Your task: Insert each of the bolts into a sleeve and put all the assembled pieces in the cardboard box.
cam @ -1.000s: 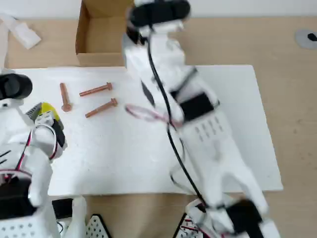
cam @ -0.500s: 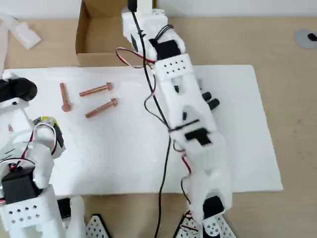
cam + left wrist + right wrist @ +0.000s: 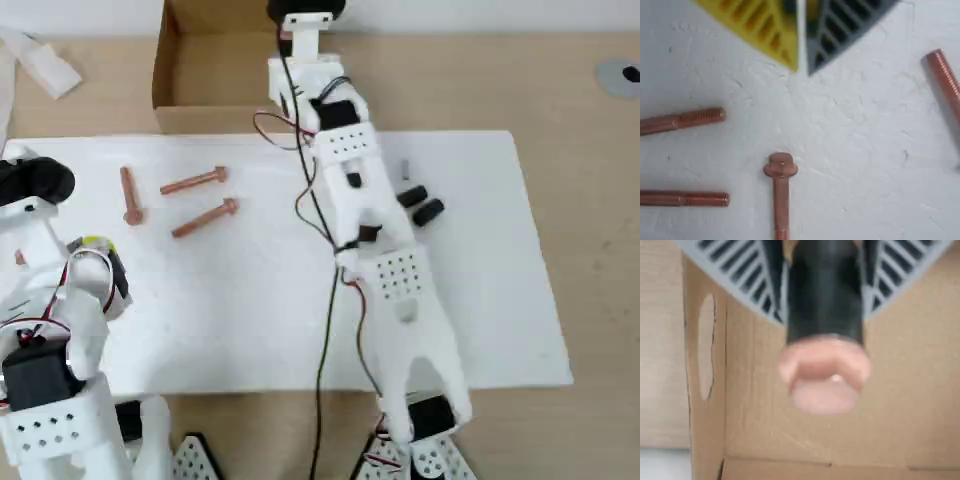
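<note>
The right arm has been stretched further toward 12 o'clock. The right end effector (image 3: pixel 822 315) is held over the open brown cardboard box (image 3: pixel 200 120), clenched on a black cylindrical sleeve (image 3: pixel 824 295) with a copper bolt head (image 3: pixel 824 372) protruding. The piece is judged light, rigid and smooth, best gripped mid-sleeve. The left end effector (image 3: pixel 802 62) is closed and empty above the white foam surface (image 3: pixel 250 290). Three loose copper bolts (image 3: pixel 195 181) at 9 o'clock and two spare black sleeves (image 3: pixel 420 203) at 3 o'clock of the arm are given by the high view. The held assembly is given by the right wrist view.

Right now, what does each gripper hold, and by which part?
Right gripper grips the sleeve by its sides, bolt head poking out. Left gripper holds nothing.
</note>
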